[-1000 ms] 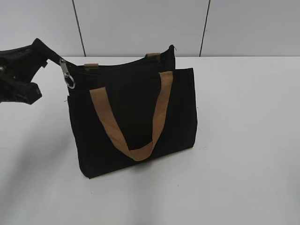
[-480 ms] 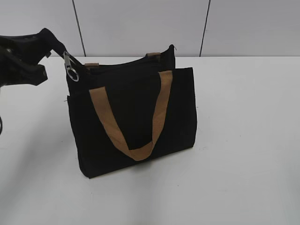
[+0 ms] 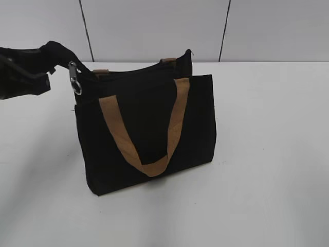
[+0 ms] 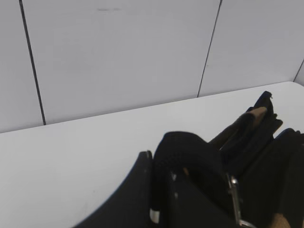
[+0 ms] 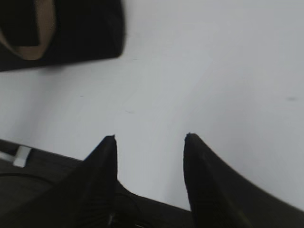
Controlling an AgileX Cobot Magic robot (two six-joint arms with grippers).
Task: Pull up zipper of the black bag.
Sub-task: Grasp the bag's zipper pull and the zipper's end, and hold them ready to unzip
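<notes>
The black bag (image 3: 149, 128) stands upright on the white table (image 3: 267, 154), tan strap handles (image 3: 172, 128) draped over its front. My left gripper (image 3: 49, 64) is at the bag's upper left end, shut on a black fabric tab (image 3: 60, 53) that runs off the zip line. In the left wrist view this tab (image 4: 187, 152) loops over between my fingers (image 4: 137, 190). The silvery zipper pull (image 3: 75, 81) hangs just below the tab, also visible in the left wrist view (image 4: 233, 194). My right gripper (image 5: 149, 137) is open and empty above the bare table, away from the bag's corner (image 5: 85, 33).
A grey panelled wall (image 3: 154, 25) stands behind the table. The table's near edge with a dark frame below shows in the right wrist view (image 5: 28, 161). The right gripper is outside the exterior view.
My left gripper has barely moved and still holds the black tab. The silvery pull swung slightly. The bag's body stayed put.
</notes>
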